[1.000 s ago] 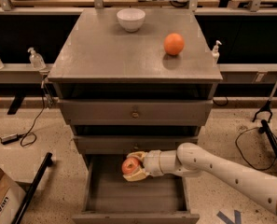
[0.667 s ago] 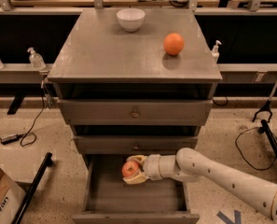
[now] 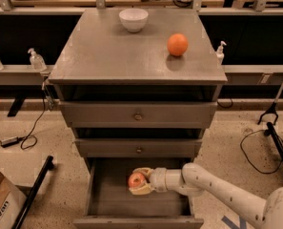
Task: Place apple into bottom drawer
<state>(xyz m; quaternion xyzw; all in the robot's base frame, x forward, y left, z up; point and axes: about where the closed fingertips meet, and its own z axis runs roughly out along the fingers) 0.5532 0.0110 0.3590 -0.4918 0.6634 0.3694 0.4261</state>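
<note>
- The gripper [image 3: 135, 181] is seen inside the opened bottom drawer [image 3: 107, 202], below the front edge of the tabletop [image 3: 107, 56] and about level with its middle
- It is carried by a white arm [image 3: 217, 189] that reaches in from the lower right corner of the view
- The apple [image 3: 136, 179] is clamped between the two pale fingers [image 3: 141, 190], one seen above the fruit and one below it, so the pincer is closed on the apple
- The apple is held over the drawer's floor, nearer the back of the tray than its front panel; whether it touches the floor cannot be told
- The bottom drawer is pulled well out towards the camera, and its grey floor is visible to the left of the gripper
- The top drawer [image 3: 103, 114] and the middle drawer [image 3: 107, 148] are shut, each fitted with a small knob at the middle
- A white bowl [image 3: 133, 19] is set upright on the tabletop near its far edge, about midway between the far corners
- An orange [image 3: 177, 45] is placed near the right edge, closer to the far right corner than to the near one, well apart from the bowl
- A pump bottle [image 3: 36, 59] is seen on a low shelf beyond the left edge of the tabletop
</note>
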